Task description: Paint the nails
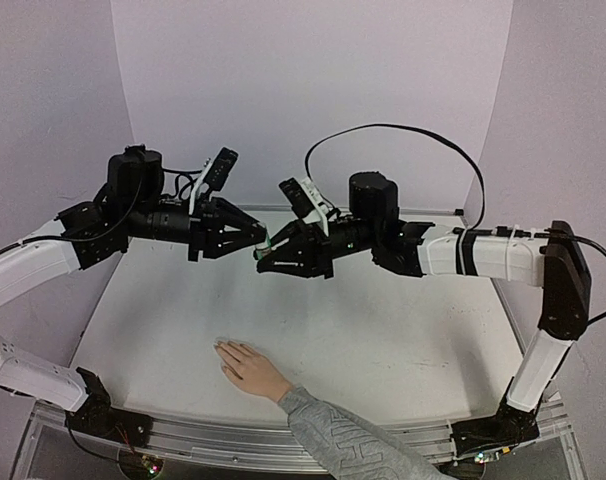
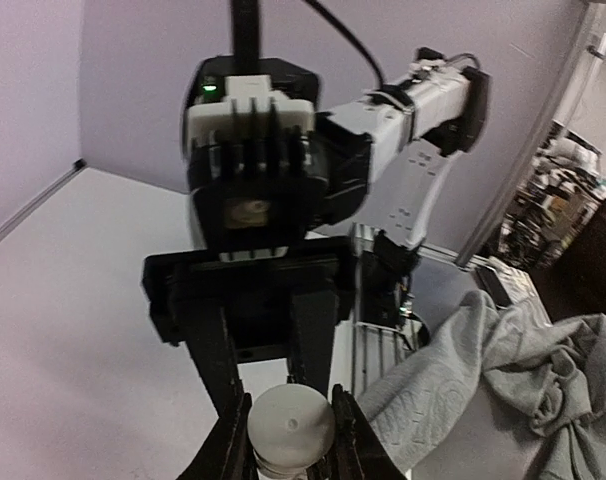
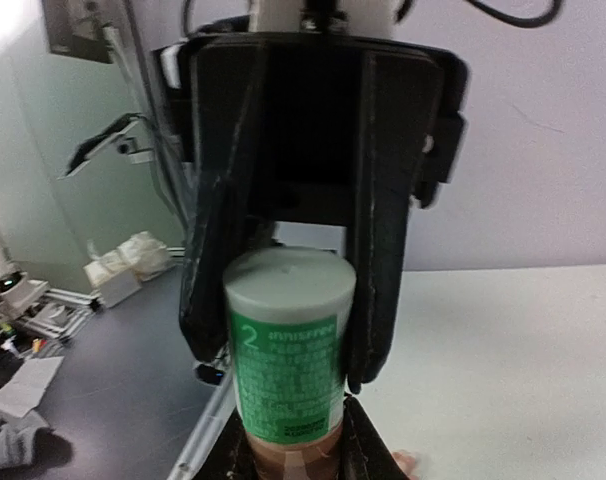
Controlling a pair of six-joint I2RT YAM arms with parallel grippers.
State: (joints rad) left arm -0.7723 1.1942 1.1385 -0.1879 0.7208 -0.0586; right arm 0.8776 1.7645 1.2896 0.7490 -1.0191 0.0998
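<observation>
we find the left gripper (image 1: 262,238) and the right gripper (image 1: 262,261) meeting tip to tip in mid-air above the table (image 1: 403,330). both are clamped on one small white-and-green bottle (image 3: 288,365), from opposite ends. the nails (image 1: 222,348) are on a hand (image 1: 246,366) in a grey sleeve (image 1: 343,445), lying flat on the table toward its near edge, below the grippers and well apart from them.

Little bottle (image 3: 288,350), white cap, green label, is up off the white bench (image 1: 403,330). Crumpled grey cloth (image 2: 503,370) lies past the bench edge. Pale purple walls (image 1: 313,100) all round.
</observation>
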